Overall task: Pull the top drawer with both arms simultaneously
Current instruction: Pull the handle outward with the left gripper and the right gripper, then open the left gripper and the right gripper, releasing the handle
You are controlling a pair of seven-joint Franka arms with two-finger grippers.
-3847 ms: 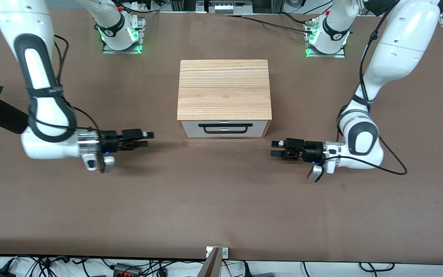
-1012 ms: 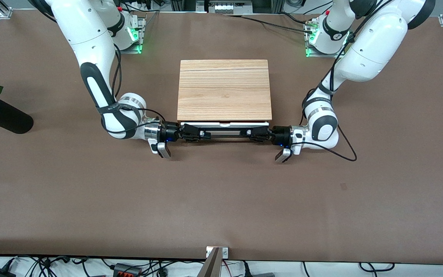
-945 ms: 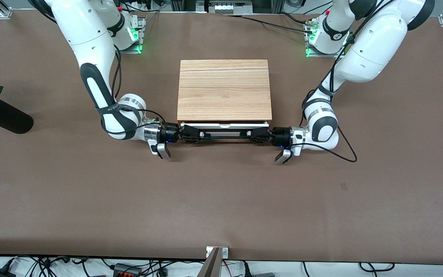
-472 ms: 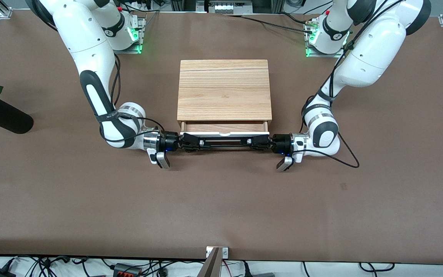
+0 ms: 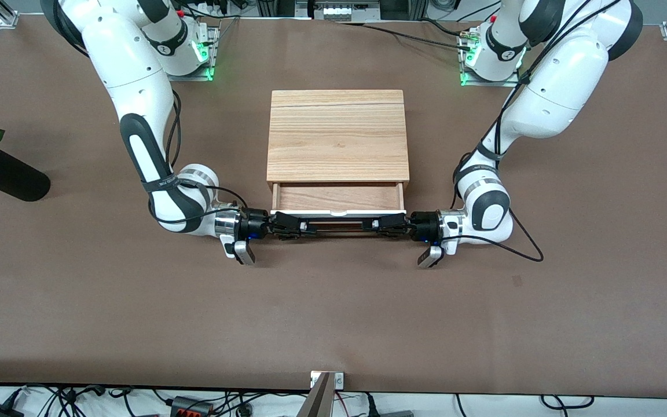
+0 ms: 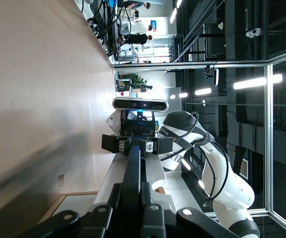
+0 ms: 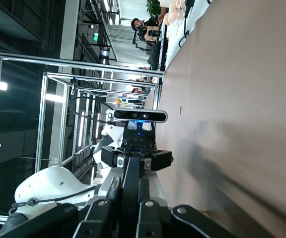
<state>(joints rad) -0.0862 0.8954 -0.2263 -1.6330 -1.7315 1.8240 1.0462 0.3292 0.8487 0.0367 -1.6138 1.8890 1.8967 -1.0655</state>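
Brown matting covers the table [image 5: 333,313], and going from the front camera toward the robots' bases the first things met are the two grippers, level with each other in front of the cabinet. The right gripper [image 5: 304,225] reaches in from the right arm's end of the table and its fingers pinch one end of the black bar handle [image 5: 339,225]; the left gripper [image 5: 375,225] comes from the left arm's end and its fingers pinch the other end of that bar. In each wrist view the bar [image 6: 132,171] runs straight out from between the fingers to the other arm's gripper [image 6: 137,145], clamped on it. Just past the handle lies the top drawer [image 5: 338,200], drawn partway out of the cabinet, its white front panel toward the camera and its light wood floor showing. Farther still stands the wood-grain cabinet [image 5: 337,135]. At the table's edge by the right arm's end sits a black vase [image 5: 6,174] with a red rose
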